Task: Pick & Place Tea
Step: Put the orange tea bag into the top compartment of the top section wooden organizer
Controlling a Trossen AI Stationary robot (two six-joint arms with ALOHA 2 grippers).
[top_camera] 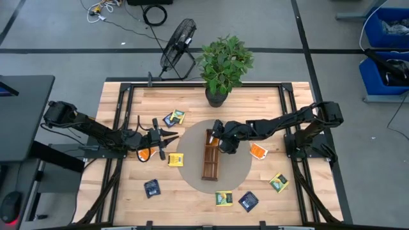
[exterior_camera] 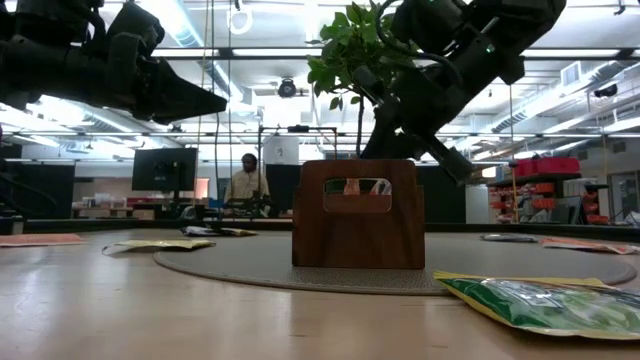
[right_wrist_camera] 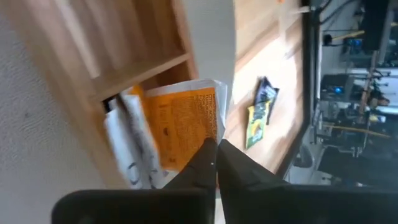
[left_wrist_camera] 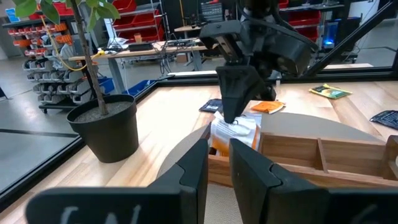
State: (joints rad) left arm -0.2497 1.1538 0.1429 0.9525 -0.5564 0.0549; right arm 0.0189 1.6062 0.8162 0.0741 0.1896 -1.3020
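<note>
Orange tea sachet (right_wrist_camera: 180,127) pinched in right claw (right_wrist_camera: 214,155) over tray (left_wrist_camera: 323,155) end; left claw (left_wrist_camera: 217,165) narrow, w/o load.

Two robot arms, both dark — near black, with a matte finish. Each is a chain of slim straight links joined by bulkier rounded joint housings; the left arm (top_camera: 89,128) and right arm (top_camera: 287,121) look alike. Each arm rises from a thick, blocky shoulder joint mounted on a black frame. The left gripper (top_camera: 171,135) ends in two thin pointed fingers. Seen close, the right gripper (left_wrist_camera: 239,99) has a boxy angular body — its fingers are flat, dark, tapering wedges.
</note>
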